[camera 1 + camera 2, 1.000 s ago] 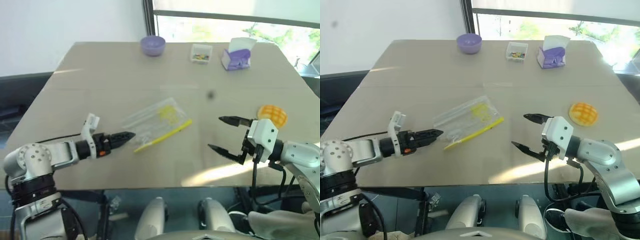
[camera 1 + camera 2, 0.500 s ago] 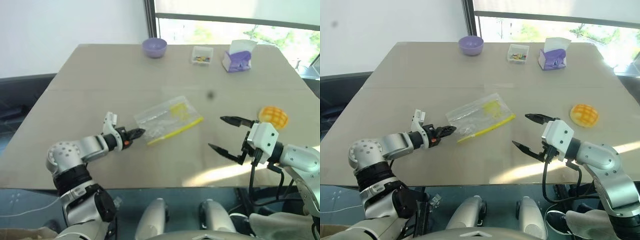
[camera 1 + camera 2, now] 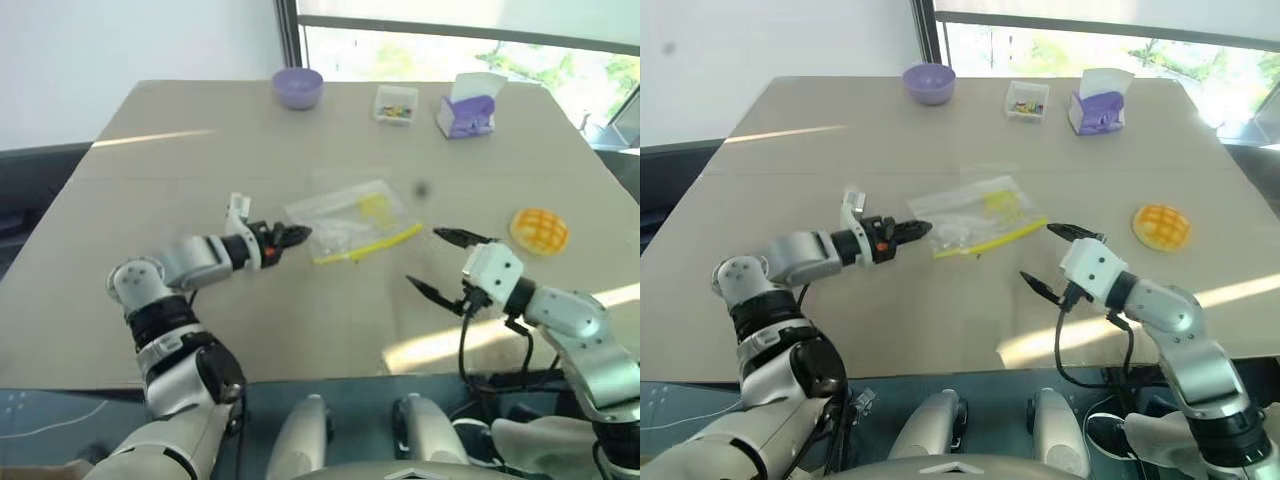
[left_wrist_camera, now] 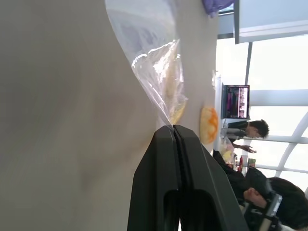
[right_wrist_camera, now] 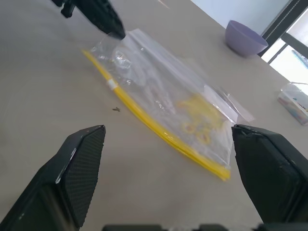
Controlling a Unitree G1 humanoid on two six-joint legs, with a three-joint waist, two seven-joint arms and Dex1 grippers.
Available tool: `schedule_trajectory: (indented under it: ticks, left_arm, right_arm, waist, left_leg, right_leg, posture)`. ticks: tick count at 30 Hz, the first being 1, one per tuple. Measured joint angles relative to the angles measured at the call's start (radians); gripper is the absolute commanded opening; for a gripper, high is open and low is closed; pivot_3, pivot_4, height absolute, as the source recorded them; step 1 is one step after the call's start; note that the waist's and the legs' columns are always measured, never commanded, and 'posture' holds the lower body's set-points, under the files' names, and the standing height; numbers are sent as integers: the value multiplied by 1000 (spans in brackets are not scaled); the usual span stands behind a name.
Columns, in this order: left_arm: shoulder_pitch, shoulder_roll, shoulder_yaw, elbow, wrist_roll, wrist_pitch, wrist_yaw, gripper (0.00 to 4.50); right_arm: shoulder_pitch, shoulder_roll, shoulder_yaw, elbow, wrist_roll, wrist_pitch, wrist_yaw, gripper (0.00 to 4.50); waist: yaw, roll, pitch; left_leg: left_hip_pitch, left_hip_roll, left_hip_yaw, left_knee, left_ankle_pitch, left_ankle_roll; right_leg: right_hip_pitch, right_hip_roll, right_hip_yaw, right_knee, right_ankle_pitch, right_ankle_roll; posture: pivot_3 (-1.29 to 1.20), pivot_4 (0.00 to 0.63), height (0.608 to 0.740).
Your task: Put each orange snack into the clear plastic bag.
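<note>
While the left gripper [image 3: 920,228] has its jaws clenched on a corner of the clear plastic bag [image 3: 980,214] mid-worktop, the right gripper [image 3: 1048,258], jaws spread, waits; the orange snack [image 3: 1161,226] lies at three o'clock. Thin film could slip free.

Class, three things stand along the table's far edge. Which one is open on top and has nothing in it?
The purple bowl, the leftmost of the three. The small clear box beside it holds colourful bits, and the purple-white tissue box has white tissue sticking out of its top.
</note>
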Motion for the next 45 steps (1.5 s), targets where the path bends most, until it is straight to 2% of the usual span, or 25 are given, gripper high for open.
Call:
schedule_trajectory:
  ticks: [4, 13, 20, 23, 24, 28, 29, 30, 31, 36, 37, 38, 39, 42, 44, 45]
  left_arm:
    - [-41, 2, -21, 36, -156, -28, 119, 58]
    - [8, 46, -220, 31, -516, -227, 340, 58]
    - [10, 48, -260, -13, -562, -306, 364, 58]
    - [10, 48, -268, -18, -562, -312, 364, 0]
    - [10, 48, -270, -18, -562, -313, 363, 0]
    - [11, 50, -275, -19, -562, -316, 361, 0]
    - [11, 50, -276, -19, -562, -317, 360, 0]
    - [11, 50, -277, -19, -562, -318, 360, 0]
    - [12, 52, -277, -19, -562, -320, 358, 0]
    - [12, 97, -306, -19, -562, -321, 321, 0]
    - [20, 192, -372, -58, -471, -286, 187, 252]
    - [20, 207, -376, -71, -451, -281, 162, 525]
    - [30, 267, -407, -124, -368, -273, 47, 718]
    - [59, 475, -556, -303, -74, -318, -334, 2102]
    - [83, 533, -632, -378, 75, -400, -537, 3001]
    - [98, 553, -670, -408, 154, -465, -634, 3001]
  right_arm:
    - [-106, 43, 101, 165, -214, -75, -114, 4500]
    - [-249, 139, 179, 476, -434, -174, -298, 4500]
    - [-345, 220, 207, 654, -522, -241, -426, 4500]
    - [-364, 232, 217, 694, -538, -259, -449, 3691]
    - [-369, 235, 221, 710, -546, -263, -451, 3299]
    - [-380, 236, 225, 762, -566, -268, -463, 1337]
    - [-381, 236, 225, 767, -567, -268, -465, 1054]
    - [-381, 236, 224, 772, -569, -269, -470, 457]
    - [-389, 234, 221, 771, -570, -275, -472, 47]
    - [-397, 231, 215, 772, -562, -278, -469, 47]
    - [-398, 258, 188, 754, -516, -247, -445, 12]
    - [-399, 260, 182, 748, -509, -240, -442, 0]
    - [-406, 267, 169, 737, -486, -215, -424, 0]
    - [-441, 271, 121, 691, -451, -146, -391, 0]
    - [-458, 276, 109, 664, -446, -114, -382, 0]
    - [-464, 283, 109, 653, -447, -98, -380, 0]
  waist:
    - [-7, 0, 0]
    - [-6, 0, 0]
    - [-8, 0, 0]
    - [-9, 0, 0]
    - [-8, 0, 0]
    - [-7, 0, 0]
    - [-7, 0, 0]
    - [-8, 0, 0]
    - [-8, 0, 0]
    - [-11, 0, 0]
    - [-17, 0, 1]
    - [-17, 0, 1]
    - [-21, 0, 1]
    - [-31, 1, 2]
    - [-29, 1, 2]
    - [-29, 1, 2]
  left_leg:
    - [-6, 0, 0, 0, 1, -2]
    - [-8, -1, 0, 0, 2, -4]
    - [-8, -1, 1, 0, 3, -5]
    - [-7, -1, 1, 0, 3, -5]
    - [-7, -1, 1, 0, 3, -5]
    - [-8, -1, 1, 0, 3, -5]
    - [-8, -1, 1, 0, 3, -5]
    - [-8, -1, 1, 0, 3, -5]
    - [-8, -1, 1, 0, 3, -5]
    - [-8, 0, 0, -1, 3, -5]
    - [-9, 0, 1, -1, 3, -5]
    - [-9, 0, 1, -1, 3, -5]
    - [-9, 0, 1, -2, 3, -5]
    - [-8, 0, 2, -5, 3, -5]
    - [-8, 0, 2, -7, 3, -5]
    - [-8, 0, 2, -8, 3, -5]
  right_leg:
    - [-6, 0, 1, 1, 0, 0]
    - [-9, -1, 2, 1, 0, 0]
    - [-9, 0, 1, 1, 1, 0]
    - [-8, 0, 1, 1, 1, 0]
    - [-8, 1, 1, 1, 1, 0]
    - [-8, 0, 1, 1, 1, 0]
    - [-8, 0, 1, 0, 1, 0]
    - [-8, 0, 1, 0, 1, 0]
    - [-8, 0, 1, 0, 1, 0]
    - [-8, 1, 1, 1, 1, 0]
    - [-9, 2, 1, 0, 1, 0]
    - [-9, 2, 1, 0, 1, 0]
    - [-9, 2, 1, 0, 1, 0]
    - [-10, 2, 2, -1, 0, -1]
    - [-10, 2, 1, -2, 0, -1]
    - [-10, 2, 1, -3, 0, -1]
  posture:
    - [0, 150, 740]
    - [0, 150, 740]
    - [0, 150, 740]
    - [0, 150, 740]
    - [0, 150, 740]
    - [0, 150, 740]
    - [0, 150, 740]
    - [0, 150, 740]
    - [0, 150, 740]
    - [0, 150, 740]
    - [0, 150, 740]
    - [0, 150, 740]
    - [0, 150, 740]
    - [0, 150, 740]
    - [0, 150, 740]
    - [0, 150, 740]
